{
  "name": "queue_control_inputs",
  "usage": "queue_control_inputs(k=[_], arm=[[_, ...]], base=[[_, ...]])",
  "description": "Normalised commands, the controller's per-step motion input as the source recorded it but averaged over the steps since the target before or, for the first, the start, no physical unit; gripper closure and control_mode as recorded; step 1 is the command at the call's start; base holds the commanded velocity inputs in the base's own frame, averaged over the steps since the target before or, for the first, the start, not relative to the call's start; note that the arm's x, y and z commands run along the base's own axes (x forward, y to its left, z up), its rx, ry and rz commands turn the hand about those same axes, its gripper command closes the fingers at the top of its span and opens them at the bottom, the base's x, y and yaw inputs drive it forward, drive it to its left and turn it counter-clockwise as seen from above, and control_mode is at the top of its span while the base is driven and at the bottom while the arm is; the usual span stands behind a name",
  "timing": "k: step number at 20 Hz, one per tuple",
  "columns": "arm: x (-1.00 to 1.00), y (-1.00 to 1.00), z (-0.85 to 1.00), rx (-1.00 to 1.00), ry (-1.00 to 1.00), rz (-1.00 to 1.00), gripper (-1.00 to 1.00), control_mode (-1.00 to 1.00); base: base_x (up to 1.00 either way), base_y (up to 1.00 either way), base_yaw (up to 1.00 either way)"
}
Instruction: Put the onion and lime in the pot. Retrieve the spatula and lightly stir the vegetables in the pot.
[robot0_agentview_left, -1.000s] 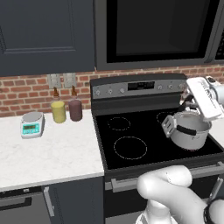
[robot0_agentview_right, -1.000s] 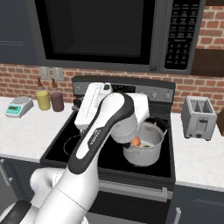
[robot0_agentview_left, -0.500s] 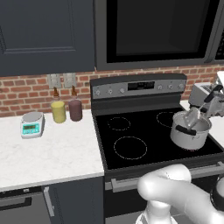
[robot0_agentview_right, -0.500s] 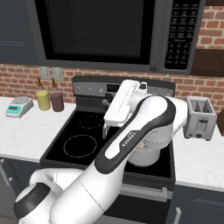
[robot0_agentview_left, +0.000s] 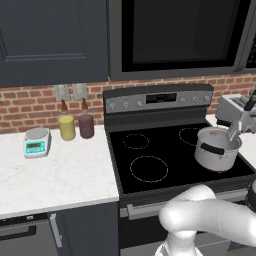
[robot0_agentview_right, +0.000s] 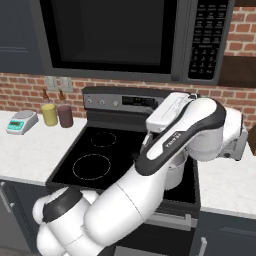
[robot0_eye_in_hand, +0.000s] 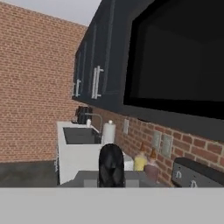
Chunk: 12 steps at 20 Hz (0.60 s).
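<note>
Stirring looks to be the step in hand. Pot (robot0_agentview_left: 217, 148) sits on the stove's (robot0_agentview_left: 165, 160) front right burner, toaster (robot0_agentview_left: 234, 109) just behind. A silver blade, likely the spatula (robot0_agentview_left: 234, 131), dips over the rim. Pincer (robot0_eye_in_hand: 111, 165) is closed, seemingly on a dark handle. Keep strokes small and shallow, clear of the pot wall. Onion and lime: contents can't be made out.

Even, soft rendered light with no hard shadows; the pot (robot0_agentview_left: 217, 148) carries a faint sheen, the stovetop (robot0_agentview_left: 165, 155) stays matte black, and all views look coarse and slightly blurred
</note>
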Motion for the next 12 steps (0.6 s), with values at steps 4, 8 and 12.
queue_control_inputs(k=[4,8,12], arm=[[0.95,-0.34,-0.26,0.00,0.17,-0.10,1.00,-1.00],[0.90,0.00,-0.46,0.00,0.11,-0.06,1.00,-1.00],[0.69,-0.13,-0.63,0.00,0.09,-0.02,1.00,-1.00]], base=[[0.00,0.00,0.00],[0.00,0.00,0.00],[0.00,0.00,0.00]])
